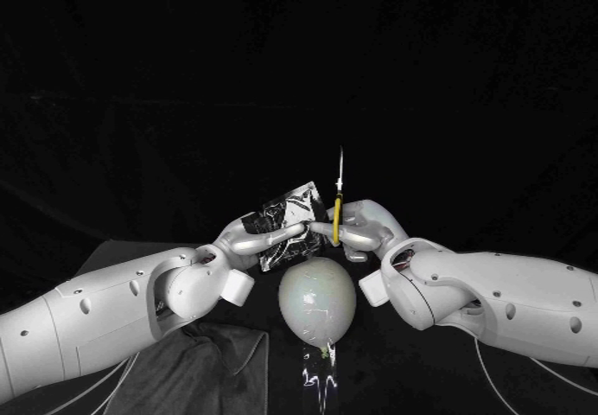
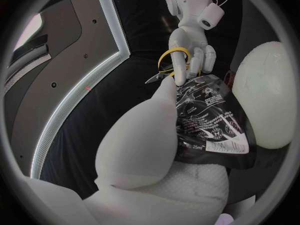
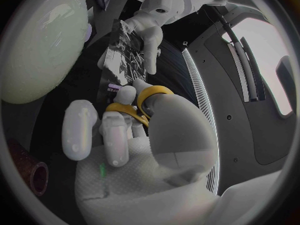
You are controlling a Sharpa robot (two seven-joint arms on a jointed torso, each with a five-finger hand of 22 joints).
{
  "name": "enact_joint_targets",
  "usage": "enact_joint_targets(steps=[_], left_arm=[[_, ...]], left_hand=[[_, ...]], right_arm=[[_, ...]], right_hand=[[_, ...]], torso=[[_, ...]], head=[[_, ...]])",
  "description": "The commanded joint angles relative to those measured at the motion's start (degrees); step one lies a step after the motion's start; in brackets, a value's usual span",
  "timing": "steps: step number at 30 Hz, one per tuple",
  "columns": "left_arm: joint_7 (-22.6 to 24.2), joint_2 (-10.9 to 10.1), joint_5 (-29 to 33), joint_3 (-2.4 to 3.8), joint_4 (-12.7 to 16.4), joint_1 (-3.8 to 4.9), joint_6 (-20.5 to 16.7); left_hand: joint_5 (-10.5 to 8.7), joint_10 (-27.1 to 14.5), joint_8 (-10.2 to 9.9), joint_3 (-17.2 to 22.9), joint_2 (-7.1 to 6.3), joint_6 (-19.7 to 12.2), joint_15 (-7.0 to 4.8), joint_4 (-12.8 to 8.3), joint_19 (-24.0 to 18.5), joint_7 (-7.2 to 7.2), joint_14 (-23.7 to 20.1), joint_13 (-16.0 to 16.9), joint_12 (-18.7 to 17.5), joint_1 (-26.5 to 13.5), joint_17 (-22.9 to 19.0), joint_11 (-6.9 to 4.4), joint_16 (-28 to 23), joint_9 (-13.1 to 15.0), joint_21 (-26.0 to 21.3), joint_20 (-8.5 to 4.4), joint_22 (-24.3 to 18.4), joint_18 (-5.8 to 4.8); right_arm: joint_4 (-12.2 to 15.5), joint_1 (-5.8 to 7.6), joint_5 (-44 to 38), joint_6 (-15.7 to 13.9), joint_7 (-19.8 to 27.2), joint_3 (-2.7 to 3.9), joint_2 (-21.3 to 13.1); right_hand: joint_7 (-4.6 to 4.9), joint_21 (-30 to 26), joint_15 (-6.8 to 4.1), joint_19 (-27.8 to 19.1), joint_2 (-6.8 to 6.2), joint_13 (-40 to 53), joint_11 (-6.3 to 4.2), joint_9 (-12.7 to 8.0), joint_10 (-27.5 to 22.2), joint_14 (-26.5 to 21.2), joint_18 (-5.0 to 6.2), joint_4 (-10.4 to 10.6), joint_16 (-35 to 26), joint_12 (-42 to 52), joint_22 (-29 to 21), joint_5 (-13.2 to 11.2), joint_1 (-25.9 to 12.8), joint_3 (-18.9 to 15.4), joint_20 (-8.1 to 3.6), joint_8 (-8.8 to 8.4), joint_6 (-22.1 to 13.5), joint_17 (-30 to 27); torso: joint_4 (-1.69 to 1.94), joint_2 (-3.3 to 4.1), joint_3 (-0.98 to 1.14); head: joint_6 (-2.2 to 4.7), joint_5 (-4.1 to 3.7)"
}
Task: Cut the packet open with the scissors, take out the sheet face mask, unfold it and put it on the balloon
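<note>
My left hand (image 1: 259, 235) holds a black-and-silver printed packet (image 1: 285, 223) upright above the table; the packet (image 2: 209, 115) lies against that hand's fingers (image 2: 140, 140). My right hand (image 1: 359, 226) grips yellow-handled scissors (image 1: 338, 194), blades pointing up, just right of the packet's edge. The scissors' yellow loops (image 3: 139, 101) wrap around my right hand's fingers (image 3: 115, 135), with the packet (image 3: 125, 60) beyond them. A pale whitish balloon (image 1: 318, 298) stands on the table below and between both hands, its knot toward me. The balloon (image 2: 270, 95) sits lower than the packet.
A dark grey cloth (image 1: 200, 367) lies on the table at the front left, under my left arm. A clear stand (image 1: 319, 376) holds the balloon's neck. A dark reddish tube (image 3: 31, 172) lies near my right hand.
</note>
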Motion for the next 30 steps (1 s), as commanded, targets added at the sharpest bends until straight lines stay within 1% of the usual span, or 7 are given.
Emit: enact_joint_targets(steps=[1, 9, 12, 14, 21, 24, 30], left_arm=[[-1.56, 0.26, -0.49, 0.06, 0.3, 0.05, -0.92], [-2.86, -0.02, -2.18, 0.04, 0.2, 0.05, -3.89], [-2.94, -0.11, -2.78, 0.03, 0.09, 0.05, -5.64], [-2.91, -0.11, -3.39, 0.03, 0.0, 0.05, -6.69], [-2.43, 0.17, -4.44, 0.03, -0.03, 0.05, -8.92], [-2.38, 0.28, -4.6, 0.03, 0.0, 0.05, -9.35], [-2.63, 0.29, -4.81, 0.05, -0.02, 0.08, -9.39]], left_hand=[[-0.21, 0.63, 0.31, 0.3, 0.56, 0.69, 0.01, 0.33, 0.76, 2.0, 0.69, -0.04, -0.26, 0.41, 0.05, -0.02, 0.23, 0.05, -0.18, 0.0, -0.03, 0.93], [-0.22, 5.66, 1.79, 5.24, 3.79, 4.83, -1.64, 1.23, 4.33, 0.71, 5.0, -0.07, -0.41, 3.03, 0.39, -1.6, 1.16, 0.36, 0.81, -2.08, 0.32, 0.91], [-0.2, 8.38, 2.84, 7.52, 5.34, 6.54, -2.55, 1.07, 6.22, -0.19, 7.27, -0.07, -0.4, 2.89, 0.77, -2.54, 1.86, 0.78, 1.94, -3.19, 0.75, 0.86], [-0.15, 12.64, 4.41, 8.6, 6.56, 8.46, -3.92, 1.17, 9.17, -1.44, 11.05, 0.29, 0.79, 1.0, 1.81, -3.95, 3.78, 1.53, 3.99, -4.42, 1.65, 0.92], [-0.19, 16.28, 5.92, 10.69, 6.26, 9.38, -5.25, 0.95, 10.74, -2.62, 13.47, 0.18, 0.97, -1.1, 3.23, -5.25, 5.56, 2.51, 6.07, -5.98, 2.68, 0.71], [-0.19, 16.94, 6.34, 11.75, 5.9, 9.39, -5.43, 0.89, 10.73, -2.78, 13.64, 0.09, 0.64, -1.75, 3.72, -5.43, 5.95, 2.88, 6.62, -6.23, 2.99, 0.63], [-0.18, 17.85, 7.04, 13.72, 5.07, 9.31, -5.64, 0.63, 10.56, -2.98, 13.78, 0.04, 0.07, -2.74, 4.54, -5.63, 6.54, 3.56, 7.52, -6.5, 3.5, 0.57]], right_arm=[[0.2, -0.07, -0.22, 0.57, 0.72, 0.08, 0.22], [0.43, -0.1, -0.25, 0.6, 0.82, 0.18, -0.32], [0.62, -0.1, -0.19, 0.86, 0.8, 0.2, -0.62], [0.8, -0.1, -0.1, 1.26, 0.74, 0.21, -0.82], [0.85, -0.07, 3.37, 3.31, 1.39, 0.21, -1.17], [0.86, -0.06, 5.17, 3.88, 2.03, 0.2, -1.3], [1.2, 0.02, 8.15, 3.9, 3.44, 0.18, -2.56]], right_hand=[[-0.26, -0.46, -0.43, -0.35, 2.39, 21.88, -2.48, 0.08, 16.45, 6.16, 0.08, -1.65, 0.25, 50.23, 9.05, 0.02, 1.67, 3.0, -0.11, 0.24, 0.23, 15.05], [-0.26, -0.46, -0.43, -0.35, 2.39, 21.88, -2.48, 0.08, 16.45, 6.16, 0.08, -1.65, 0.25, 50.23, 9.05, 0.02, 1.67, 3.0, -0.11, 0.24, 0.23, 15.05], [-0.26, -0.49, -0.44, -0.37, 2.37, 21.94, -2.49, 0.14, 16.47, 6.16, 0.08, -1.7, 0.25, 50.3, 9.04, 0.01, 1.62, 3.08, -0.12, 0.28, 0.21, 15.05], [-0.26, -0.54, -0.44, -0.4, 2.38, 21.97, -2.49, 0.16, 16.47, 6.16, 0.09, -1.7, 0.25, 50.34, 9.03, 0.02, 1.6, 3.11, -0.12, 0.29, 0.21, 15.05], [0.04, -4.71, -0.34, -2.82, 2.47, 21.93, -2.24, 0.63, 16.46, 6.0, 1.02, -1.44, 0.0, 50.28, 7.4, 0.01, 0.45, 4.0, -0.1, 0.29, -0.73, 14.39], [0.52, -7.89, -0.01, -4.63, 1.4, 19.39, -1.69, 0.28, 15.61, 5.47, 1.64, -0.14, -0.87, 47.18, 6.13, 0.06, -1.78, 2.88, 0.1, -1.06, -2.81, 12.3], [1.2, -20.8, 0.55, -11.86, -1.48, 1.93, -1.27, -1.01, 7.01, 1.51, 4.0, 4.37, -7.43, 23.91, 0.6, 0.03, -6.61, -2.6, 0.74, -3.49, -3.22, 0.01]], torso=[[-0.02, -0.03, -0.01], [0.0, -0.01, 0.0], [-0.03, -0.01, -0.01], [-0.06, -0.01, -0.03], [-0.03, -0.07, -0.02], [-0.06, -0.04, -0.01], [-0.12, -0.03, 0.02]], head=[[0.14, -0.05], [0.32, -0.07], [0.28, 0.03], [0.22, 0.09], [0.15, 0.24], [0.09, 0.24], [-0.05, -0.01]])
